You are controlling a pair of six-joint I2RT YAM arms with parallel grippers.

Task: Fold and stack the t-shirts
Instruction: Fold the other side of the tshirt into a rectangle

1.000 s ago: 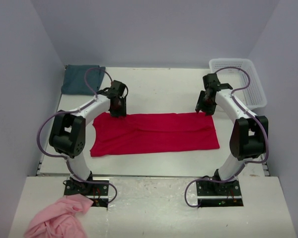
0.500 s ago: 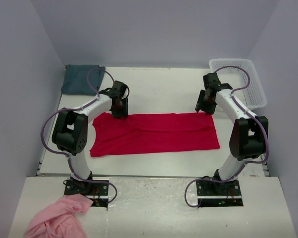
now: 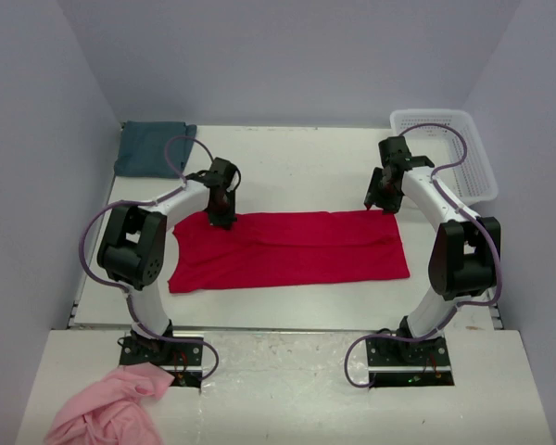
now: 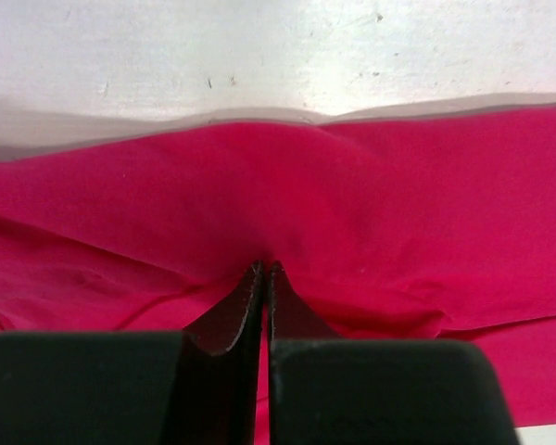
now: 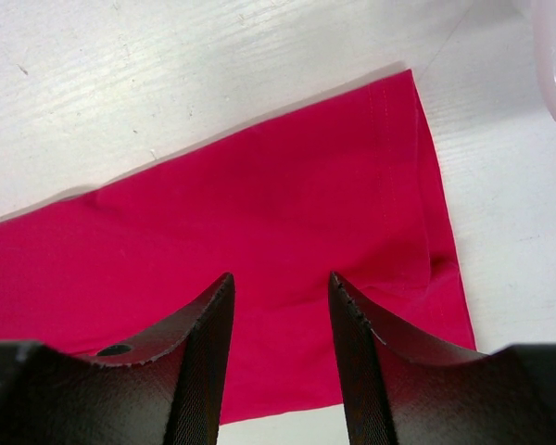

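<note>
The red t-shirt (image 3: pixel 292 248) lies flat mid-table (image 3: pixel 296 167) as a long band, its long axis running left to right between the two arms. The teal t-shirt (image 3: pixel 148 148) sits folded in the far left corner, well apart. Each arm reaches forward and bends down over its own end of the red shirt's far edge. The left gripper (image 3: pixel 221 219) is on the far left part, pressed together, and the wrist view shows cloth puckered at the tips, so it looks to be pinching a fold. The right gripper (image 5: pixel 280 283) hangs over the far right corner, near the white basket (image 3: pixel 445 139), with its jaws spread and nothing between them. It needs to grip before its end of the edge can be drawn toward the bases.
</note>
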